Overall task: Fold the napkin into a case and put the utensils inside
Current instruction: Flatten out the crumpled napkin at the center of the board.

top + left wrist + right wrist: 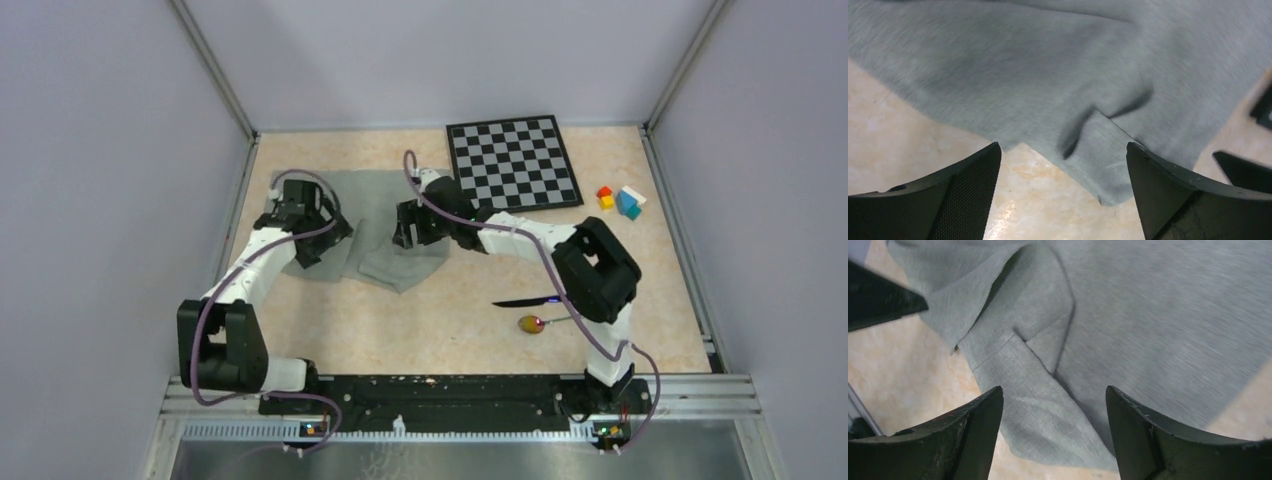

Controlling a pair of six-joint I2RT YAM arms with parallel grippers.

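The left pincer (312, 238) hangs over the napkin's left part with its 2 fingers spread wide and nothing between them. In its wrist view a folded corner of the cloth lies on the desk (400, 320) below the gap.

The napkin (372, 200) is a rumpled grey-green sheet, partly folded, with overlapping flaps along its near side.

The right pincer (405, 226) hangs over the napkin's right part, also parted wide and holding nothing. A creased double layer lies beneath it.

Just beside the napkin's far right corner lies the chessboard (513, 162).

Well to the napkin's right and nearer the arm bases, the dark knife (525, 302) lies flat, with the spoon (533, 323) just beside it on the near side.

Farthest right of the napkin sit the coloured blocks (620, 200).
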